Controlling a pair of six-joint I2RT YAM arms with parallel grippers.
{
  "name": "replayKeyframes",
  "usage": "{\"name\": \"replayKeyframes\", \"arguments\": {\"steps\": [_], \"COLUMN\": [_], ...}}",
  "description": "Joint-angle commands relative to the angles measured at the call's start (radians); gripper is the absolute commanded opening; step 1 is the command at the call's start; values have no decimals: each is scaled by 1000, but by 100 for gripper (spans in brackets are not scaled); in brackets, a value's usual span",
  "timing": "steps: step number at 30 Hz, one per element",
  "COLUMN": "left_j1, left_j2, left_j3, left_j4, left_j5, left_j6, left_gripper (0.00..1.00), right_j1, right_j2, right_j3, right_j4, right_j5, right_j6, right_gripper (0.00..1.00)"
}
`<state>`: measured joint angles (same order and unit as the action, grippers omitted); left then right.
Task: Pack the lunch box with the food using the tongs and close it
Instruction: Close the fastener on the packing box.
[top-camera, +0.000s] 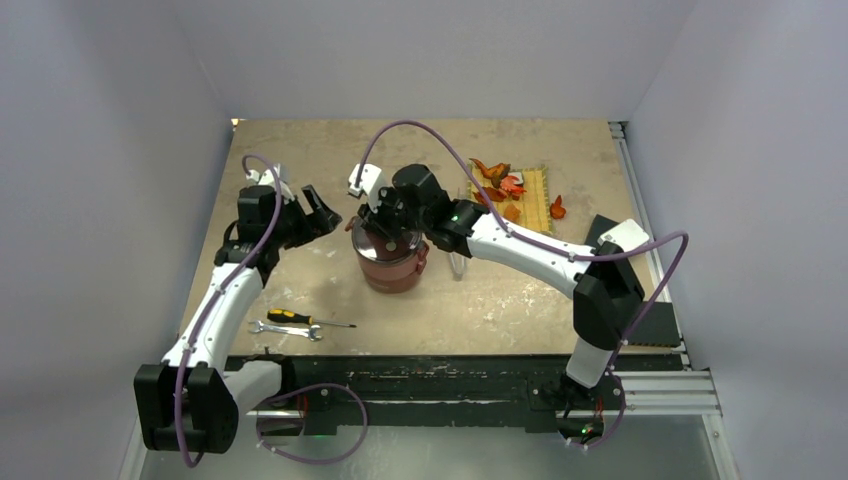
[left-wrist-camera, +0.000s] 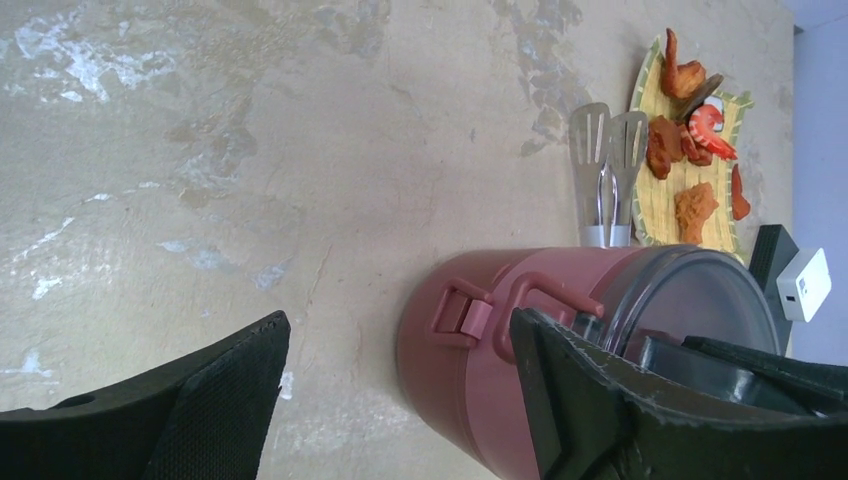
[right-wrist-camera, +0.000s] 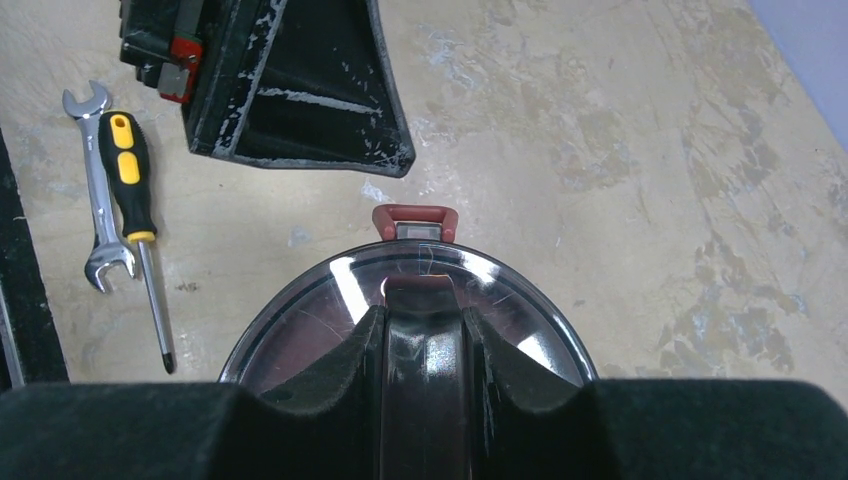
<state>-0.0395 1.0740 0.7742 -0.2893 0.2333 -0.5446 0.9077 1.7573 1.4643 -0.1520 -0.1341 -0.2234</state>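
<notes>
The lunch box (top-camera: 390, 265) stands tall and red in the middle of the table (top-camera: 300, 290), with its dark top lid (right-wrist-camera: 300, 330) on it. The right pincer (right-wrist-camera: 424, 322) sits right on top. Its two black fingers (right-wrist-camera: 335, 360) press the lid's handle (right-wrist-camera: 424, 290) from both sides, so it is closed on the top lid. The left pincer (left-wrist-camera: 398, 320) is wide and has nothing in it. It hangs just beside the box, on the side with the red clasp (left-wrist-camera: 465, 312). One finger is very near the box wall, and I cannot tell if it touches.

Past the box, the tongs (left-wrist-camera: 607, 170) lie flat on the table, just beside the yellow mat (left-wrist-camera: 662, 215). The food (left-wrist-camera: 693, 205) lies on that mat, not in the box, and one piece sits on the table next to the mat. At the near edge, a screwdriver (right-wrist-camera: 130, 170) and a wrench (right-wrist-camera: 95, 190) lie side by side, well apart from the box.

Here is what I think could go wrong. If the lid gets locked now, the food on the mat is left out. If the right pincer pulls up, the whole box may come up with it or tip over. If the left pincer bumps the wall, the box may slide. The lid may also sit crooked, and then the clasp will not catch.
</notes>
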Motion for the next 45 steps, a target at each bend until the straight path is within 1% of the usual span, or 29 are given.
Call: {"name": "replayKeyframes", "arguments": {"steps": [1,5,12,14,19,22,27,30,36,41,43,45], "left_j1": [7,1,-53,-67,-114,-134,-145,-155,-157,-159,-161,-160], "left_j2": [37,98,140,153,180,185,196,197,192,193,191,175], "left_j3": [31,4,-27,-28,-37,-41,-63,-84,-129,-132,-126,-111], "left_j4": [99,157,193,199,217,228,272,321,425,488,477,407], "left_j5": [30,88,76,74,73,76,141,162,222,256,246,187], "left_j6": [-35,-57,-48,-45,-46,-54,-91,-106,-130,-114,-108,-92], "left_gripper": [80,76,73,71,62,56,45,43,43,41,40,40], "right_j1": [-3,-1,2,2,2,2,2,2,2,2,3,2], "right_j2": [-8,22,38,35,30,34,33,32,34,43,43,34], "right_j3": [-45,-43,-66,-71,-82,-85,-99,-100,-99,-102,-103,-105], "right_j4": [-82,-122,-132,-129,-115,-115,-108,-104,-100,-93,-88,-73], "right_j5": [20,23,20,20,17,16,16,14,12,6,14,31], "right_j6": [-41,-55,-58,-57,-56,-56,-56,-54,-55,-56,-53,-39], "right_gripper": [0,0,0,0,0,0,0,0,0,0,0,0]}}
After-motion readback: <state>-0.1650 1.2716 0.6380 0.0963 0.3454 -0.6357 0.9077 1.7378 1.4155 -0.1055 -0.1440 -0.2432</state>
